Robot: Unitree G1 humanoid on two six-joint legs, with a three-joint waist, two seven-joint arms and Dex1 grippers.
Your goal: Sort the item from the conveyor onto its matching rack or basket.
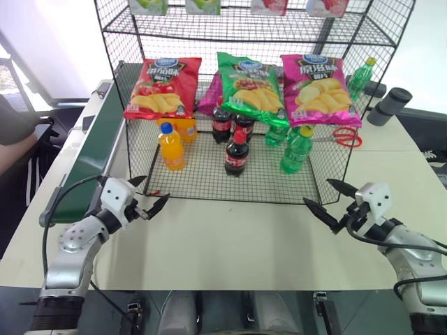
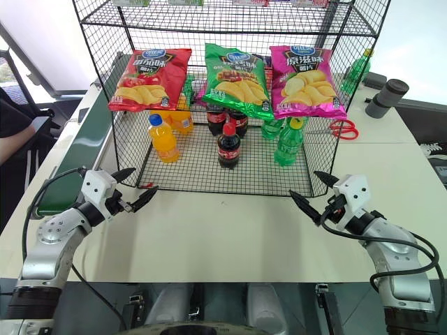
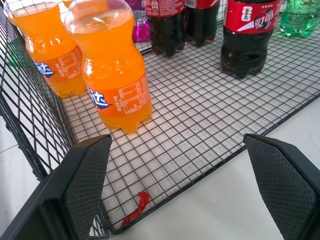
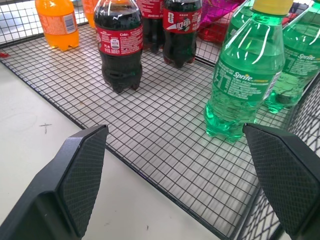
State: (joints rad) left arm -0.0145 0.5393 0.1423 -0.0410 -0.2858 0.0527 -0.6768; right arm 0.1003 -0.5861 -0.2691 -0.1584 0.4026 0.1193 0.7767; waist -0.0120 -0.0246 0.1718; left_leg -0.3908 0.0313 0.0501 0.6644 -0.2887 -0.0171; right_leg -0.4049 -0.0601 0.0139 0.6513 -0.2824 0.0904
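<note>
Conveyor (image 1: 91,150) runs along the outer side of the left gripper (image 1: 148,204), a dark green belt in a grey frame; on the stretch of belt in view I can make out no bottle. Left gripper hovers over the white surface (image 1: 230,244) just short of the front lip of the black wire-mesh rack (image 1: 230,190), black fingers (image 3: 82,192) spread wide, nothing between them, touching nothing. Straight beyond those fingers, on the rack tray, stand two orange-drink bottles (image 1: 171,146); further in and toward the middle stands the front cola bottle (image 1: 237,153), upright, long axis vertical, red cap up, with two more cola bottles (image 1: 232,124) just behind it. So all three colas already sit on the tray tier under the hanging crisp bags (image 1: 244,87). The front cola lies roughly between the two grippers, ahead of both; from the head views I cannot call either arm clearly nearer. Green bottles with yellow caps (image 1: 297,148) stand ahead of the right gripper (image 1: 328,201), the nearest one closer to its fingers than the cola is. Right gripper also hovers above the surface just before the rack's front edge, fingers (image 4: 80,172) fully apart, empty, no contact. Judgement: any next item would come from the conveyor side, which favours the left arm; its fingers point in toward the rack, so the wrist must turn outward toward the belt first.
</note>
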